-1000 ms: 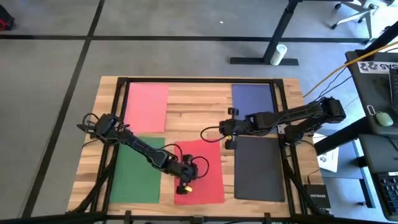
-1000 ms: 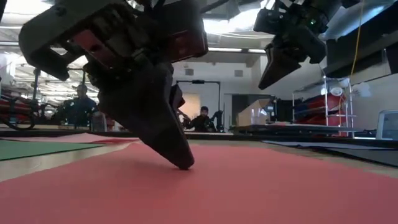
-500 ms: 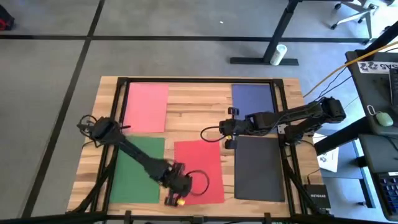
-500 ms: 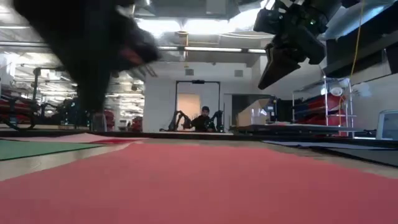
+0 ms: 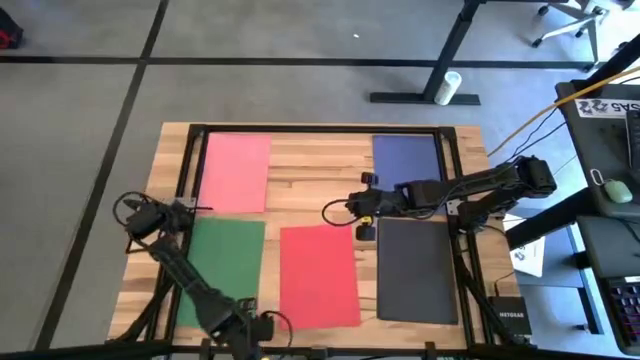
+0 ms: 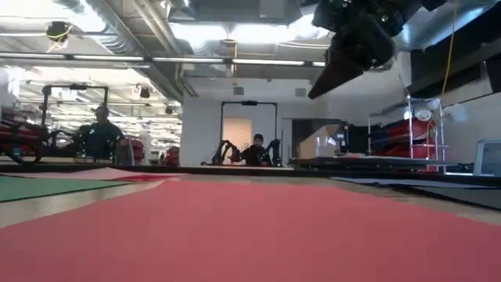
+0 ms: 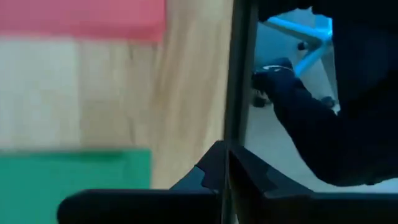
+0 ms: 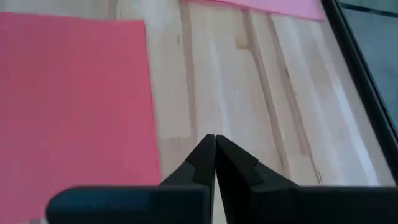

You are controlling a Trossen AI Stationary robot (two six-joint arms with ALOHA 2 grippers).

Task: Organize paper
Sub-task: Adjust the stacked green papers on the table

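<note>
The left arm stretches toward the frame's bottom edge, its left gripper (image 5: 262, 330) at lower left-centre, fingers pressed together. The right arm reaches in from the right; its right gripper (image 5: 365, 205), fingers together, sits at centre.

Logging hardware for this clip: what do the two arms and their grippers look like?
Both arms are dark, slim and jointed, with thin black cables looping beside them. The left gripper shows a small yellow spot at its tip. The right gripper is black; in its wrist view, its fingers are dark matte wedges tapering to a point.
</note>
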